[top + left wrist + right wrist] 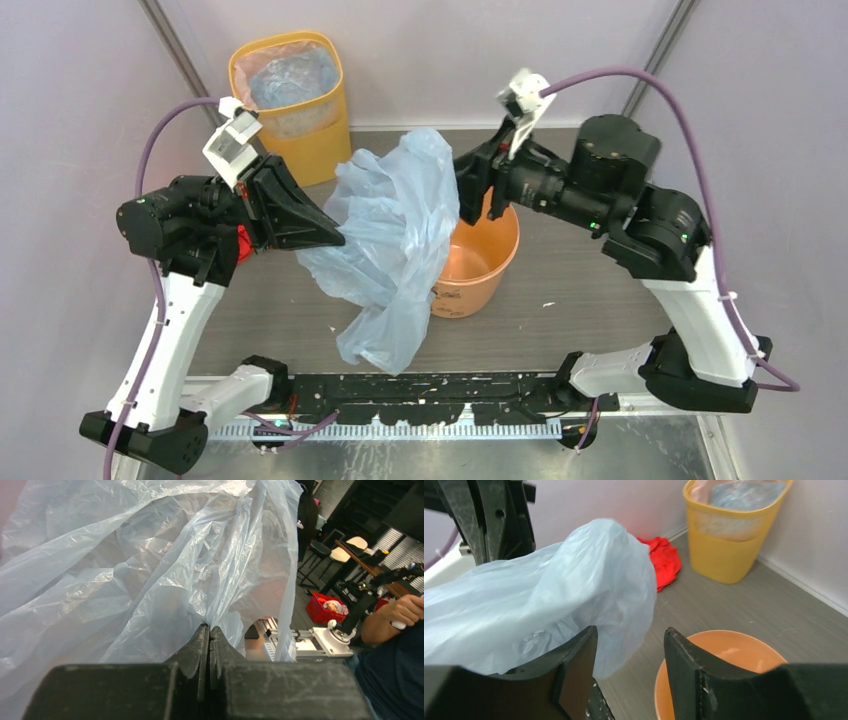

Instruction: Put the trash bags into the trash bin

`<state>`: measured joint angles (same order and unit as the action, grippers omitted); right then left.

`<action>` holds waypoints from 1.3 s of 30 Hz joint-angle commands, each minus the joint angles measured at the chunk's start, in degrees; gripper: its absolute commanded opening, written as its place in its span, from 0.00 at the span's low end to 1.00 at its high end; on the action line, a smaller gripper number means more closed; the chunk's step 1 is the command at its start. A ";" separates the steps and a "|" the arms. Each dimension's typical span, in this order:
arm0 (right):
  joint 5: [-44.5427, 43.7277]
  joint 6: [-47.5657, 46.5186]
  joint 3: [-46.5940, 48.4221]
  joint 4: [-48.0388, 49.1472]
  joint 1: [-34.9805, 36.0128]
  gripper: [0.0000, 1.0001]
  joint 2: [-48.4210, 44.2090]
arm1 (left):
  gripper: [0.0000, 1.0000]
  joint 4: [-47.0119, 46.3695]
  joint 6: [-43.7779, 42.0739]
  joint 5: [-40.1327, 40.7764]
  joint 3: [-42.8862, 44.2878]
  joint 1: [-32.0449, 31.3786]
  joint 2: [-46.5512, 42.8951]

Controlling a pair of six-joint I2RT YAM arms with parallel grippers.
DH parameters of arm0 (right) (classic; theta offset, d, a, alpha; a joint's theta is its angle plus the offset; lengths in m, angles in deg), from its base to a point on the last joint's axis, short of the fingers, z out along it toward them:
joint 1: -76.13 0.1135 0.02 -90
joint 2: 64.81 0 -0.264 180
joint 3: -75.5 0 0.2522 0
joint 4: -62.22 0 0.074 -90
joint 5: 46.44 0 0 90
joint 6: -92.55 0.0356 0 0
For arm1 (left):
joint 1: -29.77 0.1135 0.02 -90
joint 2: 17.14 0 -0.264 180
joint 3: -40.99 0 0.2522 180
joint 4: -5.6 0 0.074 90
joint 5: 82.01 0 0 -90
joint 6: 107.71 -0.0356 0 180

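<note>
A pale blue translucent trash bag (pixel 390 235) hangs spread out above the table, its lower end drooping towards the near edge. My left gripper (pixel 337 238) is shut on a fold of the bag (pixel 150 570), its jaws (pixel 210 628) pressed together on the plastic. The round orange trash bin (pixel 485 265) stands just right of the bag, partly covered by it. My right gripper (pixel 470 190) hovers over the bin's far left rim. It stands open (pixel 629 632) with nothing between its fingers; the bag (pixel 549 600) billows just left of them, the bin (pixel 729 660) below right.
A taller yellow bin (pixel 290 100) lined with a clear bag stands at the back left against the wall (pixel 734 535). A red cloth (pixel 666 560) lies on the table in front of it, behind my left gripper. Grey walls close in the sides.
</note>
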<state>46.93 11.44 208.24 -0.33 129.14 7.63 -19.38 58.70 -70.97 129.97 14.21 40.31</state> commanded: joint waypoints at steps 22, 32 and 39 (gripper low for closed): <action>-26.97 -3.09 9.20 -5.53 -0.12 0.63 4.15 | 0.00 78.33 -72.36 37.02 10.48 -0.44 -9.83; -16.47 2.07 7.89 -4.63 -0.11 0.63 6.65 | 0.00 71.31 -76.13 53.32 3.78 -0.44 -16.22; -24.50 5.96 11.44 -8.87 -0.13 0.74 9.79 | 0.00 70.11 -78.64 53.67 4.05 -0.44 -15.94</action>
<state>25.84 14.80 217.55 -8.81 129.01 16.79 54.71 -17.13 -18.80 133.66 13.45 23.83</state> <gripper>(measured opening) 0.737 0.006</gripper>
